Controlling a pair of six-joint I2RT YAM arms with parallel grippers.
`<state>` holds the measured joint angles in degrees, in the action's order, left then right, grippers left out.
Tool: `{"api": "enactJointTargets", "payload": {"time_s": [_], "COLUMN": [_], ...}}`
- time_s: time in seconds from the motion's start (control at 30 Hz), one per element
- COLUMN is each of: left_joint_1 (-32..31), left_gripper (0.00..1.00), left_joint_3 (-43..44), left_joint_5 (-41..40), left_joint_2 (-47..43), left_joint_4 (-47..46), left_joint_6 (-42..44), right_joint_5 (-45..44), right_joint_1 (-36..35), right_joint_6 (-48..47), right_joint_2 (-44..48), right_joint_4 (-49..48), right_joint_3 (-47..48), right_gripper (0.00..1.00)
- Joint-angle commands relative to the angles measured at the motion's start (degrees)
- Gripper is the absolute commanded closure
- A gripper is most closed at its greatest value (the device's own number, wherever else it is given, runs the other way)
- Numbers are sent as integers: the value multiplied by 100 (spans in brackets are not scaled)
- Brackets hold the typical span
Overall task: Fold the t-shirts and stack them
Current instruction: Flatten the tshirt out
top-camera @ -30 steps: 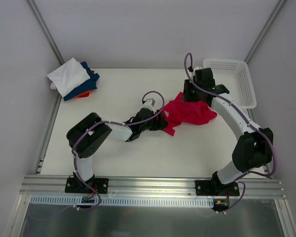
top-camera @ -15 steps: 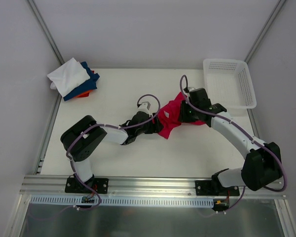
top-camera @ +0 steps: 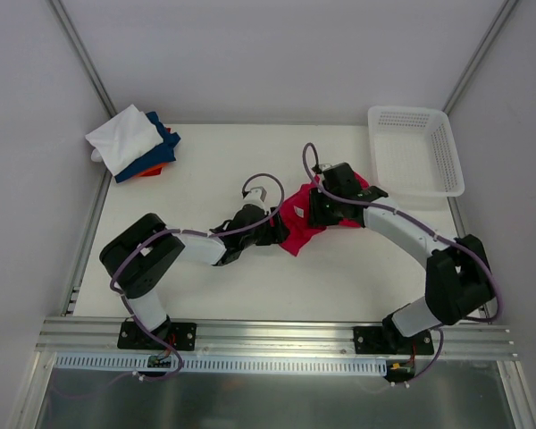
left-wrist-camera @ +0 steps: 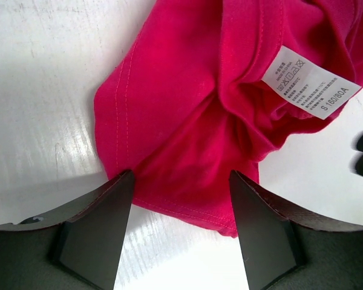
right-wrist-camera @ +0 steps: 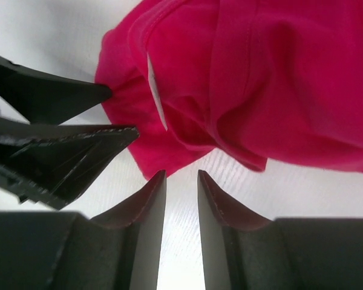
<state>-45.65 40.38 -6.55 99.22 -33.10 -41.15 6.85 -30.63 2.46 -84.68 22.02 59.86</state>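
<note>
Red cloth lies bunched mid-surface (top-camera: 205,170): one red t-shirt (top-camera: 305,217), not folded yet. The left gripper (left-wrist-camera: 178,175) has its jaws apart around the shirt's edge. The right gripper (right-wrist-camera: 181,174) is apart too, empty, just beside the shirt. Each should pinch a corner and pull flat. Three folded t-shirts (top-camera: 129,141) sit far left. One basket (top-camera: 406,110).

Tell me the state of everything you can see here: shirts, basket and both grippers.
red t-shirt: crumpled, not folded.
white t-shirt: folded, topmost of three.
dark blue t-shirt: folded, under the white one.
orange t-shirt: lowest, mostly hidden.
white lattice basket: upright, nothing in it.
left gripper: open, fingers astride the red t-shirt's edge.
right gripper: open by a narrow gap, nothing between the fingers.
</note>
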Motion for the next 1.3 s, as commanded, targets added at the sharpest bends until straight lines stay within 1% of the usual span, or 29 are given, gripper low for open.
{"api": "enactJointTargets", "payload": {"time_s": [0.0,0.07,0.2,1.07,1.17,1.27], "left_joint_1": [65,74,109,179,188,197], "left_gripper": [35,35,34,35,35,35], "left_joint_3": [-153,-188,-206,-215,-215,-241], "left_joint_5": [-180,-180,-172,-92,-75,-84], "left_joint_2": [-263,-298,-333,-342,-359,-386], "left_joint_4": [313,331,383,366,357,366], "left_joint_6": [36,54,72,28,19,19], "right_joint_5": [290,369,501,730,765,756], "right_joint_1": [-83,-83,-110,-162,-171,-162], "right_joint_6": [-193,-350,-369,-360,-343,-343], "right_joint_2": [-469,-636,-926,-1287,-1296,-1314], "right_joint_4": [-233,-277,-400,-725,-787,-805], "right_joint_3": [386,474,518,114,44,0], "right_gripper": [70,71,71,70,71,76]}}
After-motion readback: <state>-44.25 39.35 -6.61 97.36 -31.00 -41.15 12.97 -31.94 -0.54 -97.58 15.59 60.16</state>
